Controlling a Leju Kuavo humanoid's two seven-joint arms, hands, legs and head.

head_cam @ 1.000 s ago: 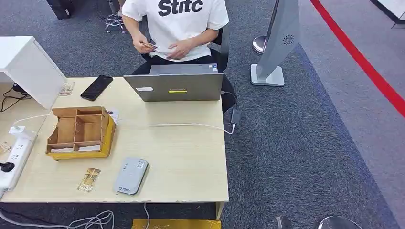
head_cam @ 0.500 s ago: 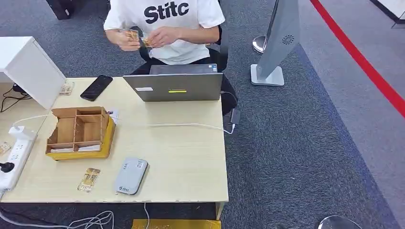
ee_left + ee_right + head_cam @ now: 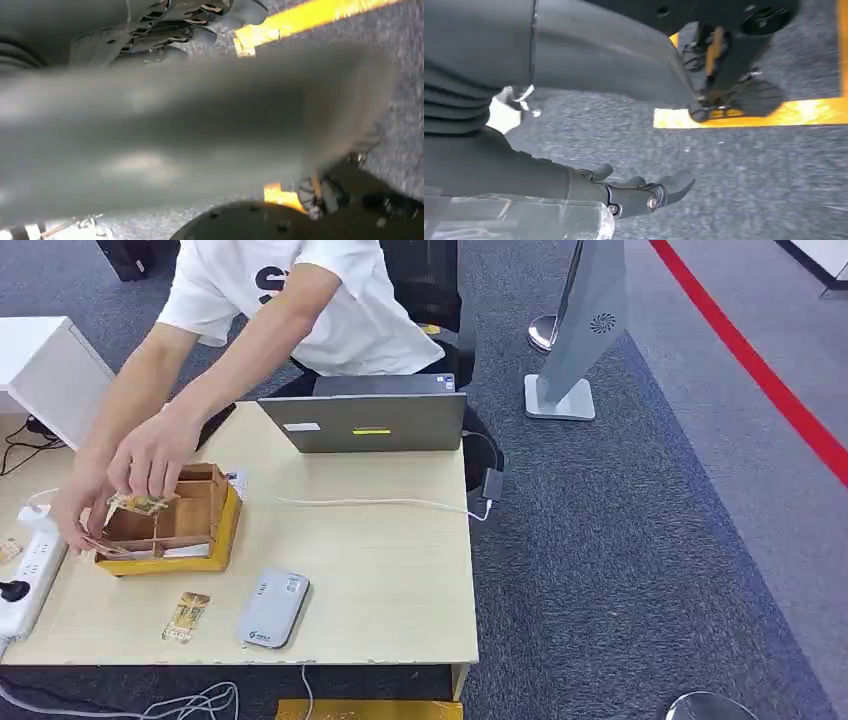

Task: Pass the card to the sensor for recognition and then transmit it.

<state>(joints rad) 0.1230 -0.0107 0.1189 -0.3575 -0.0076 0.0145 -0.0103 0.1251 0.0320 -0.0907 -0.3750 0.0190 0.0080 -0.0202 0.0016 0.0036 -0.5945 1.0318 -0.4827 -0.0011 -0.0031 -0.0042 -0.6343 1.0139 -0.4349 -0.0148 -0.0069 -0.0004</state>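
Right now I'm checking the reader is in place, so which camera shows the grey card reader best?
The head view. The grey card reader lies flat and unobstructed near the front edge of the table, beside a card. Both wrist views look down at carpet and yellow floor tape, so they tell nothing about it.

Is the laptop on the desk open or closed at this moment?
Open. In the head view the laptop stands with its grey lid raised, back toward the camera, the keyboard edge visible behind it. Whether its screen is on cannot be told.
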